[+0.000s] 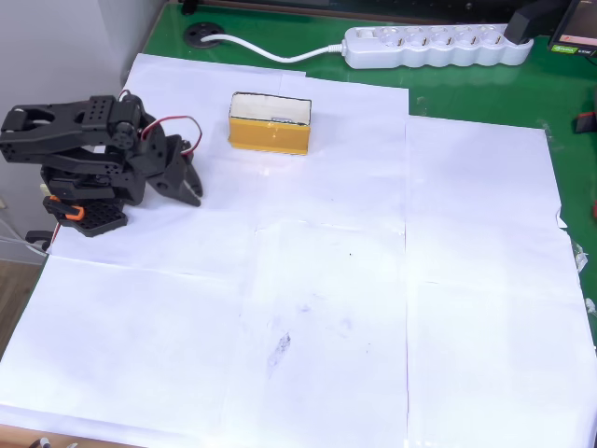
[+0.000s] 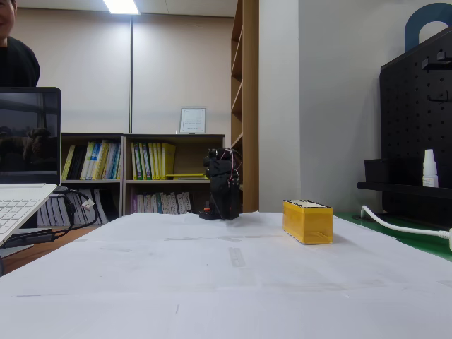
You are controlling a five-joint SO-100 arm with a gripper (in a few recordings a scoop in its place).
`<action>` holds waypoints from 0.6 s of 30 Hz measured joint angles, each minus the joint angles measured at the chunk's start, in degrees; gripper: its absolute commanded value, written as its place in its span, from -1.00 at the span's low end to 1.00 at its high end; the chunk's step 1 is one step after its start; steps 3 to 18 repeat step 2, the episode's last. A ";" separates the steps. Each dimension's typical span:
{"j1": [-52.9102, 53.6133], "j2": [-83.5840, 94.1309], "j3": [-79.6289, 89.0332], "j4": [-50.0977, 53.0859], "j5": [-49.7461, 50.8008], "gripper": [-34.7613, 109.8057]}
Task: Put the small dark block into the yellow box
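- Overhead view: the arm is matte black plastic, blocky and folded in on itself at the left edge of the paper, with orange clips at its base and red and white wires looping over its top.
- The gripper points right and down toward the sheets; its two tapered black fingers lie close together with only a narrow gap at the tips, and nothing is held between them.
- The box sits just right of the gripper, apart from it. It is a rectangular block shape with flat orange-yellow sides, a thin dark rim and a pale cream top face.
- A small dark speck shows on that pale top near the front rim; whether it is the block cannot be told, and no block can be made out on the paper.
- The paper is several white sheets laid edge to edge, smooth, with visible seams and a few faint grey smudges near the middle.
- Beneath it the table is glossy green.
- A white power strip of rounded moulded plastic lies along the far edge, its cable curving left.
- Fixed view: the arm stands far back as a dark upright shape on the paper; its fingers are too small to read here.
- The box stands to the right of the arm, nearer the camera, sharp-cornered, its yellow sides slightly glossy.
- A laptop sits at the left edge, and bookshelves line the back wall.
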 measured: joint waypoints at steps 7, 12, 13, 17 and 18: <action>0.00 -1.67 -0.26 2.11 0.44 -0.52; 0.00 -1.67 -0.26 2.11 0.44 -0.52; 0.00 -1.67 -0.26 2.11 0.44 -0.52; 0.00 -1.67 -0.26 2.11 0.44 -0.52; 0.00 -1.67 -0.26 2.11 0.44 -0.52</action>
